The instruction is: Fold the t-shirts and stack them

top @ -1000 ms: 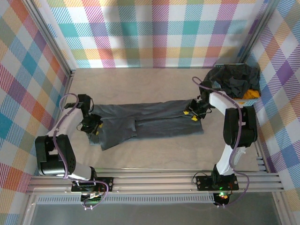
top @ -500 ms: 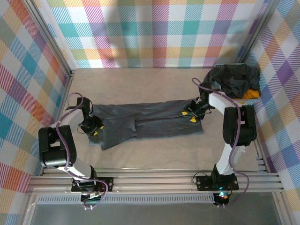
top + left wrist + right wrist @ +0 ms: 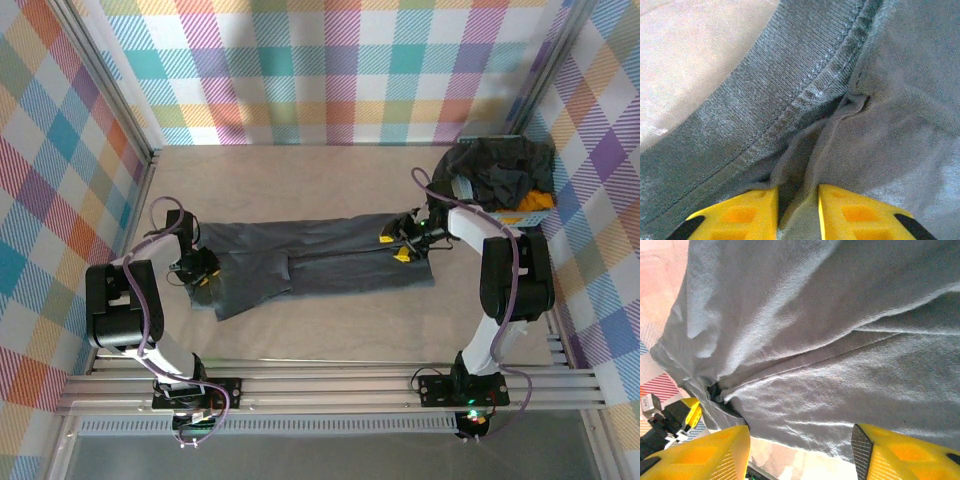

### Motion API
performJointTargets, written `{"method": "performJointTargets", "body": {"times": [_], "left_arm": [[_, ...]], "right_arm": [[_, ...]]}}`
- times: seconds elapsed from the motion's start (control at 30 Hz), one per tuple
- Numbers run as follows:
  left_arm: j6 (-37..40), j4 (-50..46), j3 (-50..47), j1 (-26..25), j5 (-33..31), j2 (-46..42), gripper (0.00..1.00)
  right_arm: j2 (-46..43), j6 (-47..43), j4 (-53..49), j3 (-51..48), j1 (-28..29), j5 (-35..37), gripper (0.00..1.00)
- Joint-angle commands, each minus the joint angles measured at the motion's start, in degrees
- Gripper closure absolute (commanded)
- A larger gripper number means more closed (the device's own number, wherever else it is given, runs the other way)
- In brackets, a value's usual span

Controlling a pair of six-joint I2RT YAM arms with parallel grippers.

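Note:
A plain dark grey t-shirt point(image 3: 320, 262) lies flat and stretched sideways across the middle of the table. My left gripper point(image 3: 200, 272) is at its left end. In the left wrist view the yellow fingers point(image 3: 840, 215) straddle a raised ridge of grey cloth point(image 3: 890, 125) beside a ribbed, stitched hem, and the left gripper point(image 3: 798, 210) is closing but not yet shut on it. My right gripper point(image 3: 397, 246) hovers over the shirt's right end. In the right wrist view the right gripper point(image 3: 800, 450) is open, with the shirt's edge point(image 3: 815, 340) lying loose between its fingers.
A light blue basket point(image 3: 463, 186) at the back right holds a heap of dark t-shirts point(image 3: 505, 168) and an orange-yellow one point(image 3: 537, 204). Plaid walls close in the table point(image 3: 330, 175) on three sides. A metal rail point(image 3: 330, 385) runs along the near edge.
The left gripper's fingers are closing in on the cloth at the shirt's left end. The right gripper has shifted slightly left over the shirt and opened wider.

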Motion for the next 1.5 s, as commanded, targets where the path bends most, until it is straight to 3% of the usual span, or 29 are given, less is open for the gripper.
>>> {"method": "performJointTargets", "body": {"times": [0.0,0.3,0.7,0.93,1.2,1.3,1.47], "left_arm": [[0.5,1.2,-0.9,0.6,0.3,-0.8,0.78],[-0.3,-3.8,-1.0,0.6,0.3,-5.6,1.00],[-11.3,-11.5,10.8,0.6,-2.1,-2.8,1.00],[-10.2,-17.4,21.7,0.6,-4.0,5.9,1.00],[-8.9,-16.2,26.3,0.6,-6.6,13.0,1.00],[-8.9,-16.2,26.7,0.6,-10.8,13.3,1.00],[-13.7,-13.9,20.1,-4.5,-19.9,-0.8,0.78]], "right_arm": [[-1.4,1.0,0.6,-0.8,0.2,-2.0,0.43],[0.5,0.2,-2.9,-0.3,0.3,1.3,0.45],[1.6,-1.1,-4.9,0.9,0.5,2.7,0.45],[1.1,-1.6,-5.5,1.1,0.5,3.0,0.45],[-0.4,-2.1,-6.0,0.4,0.6,3.7,0.46],[-1.3,-2.4,-5.6,0.3,0.6,4.3,0.46],[-1.9,-5.1,-7.2,3.5,0.6,8.3,0.46]]}}
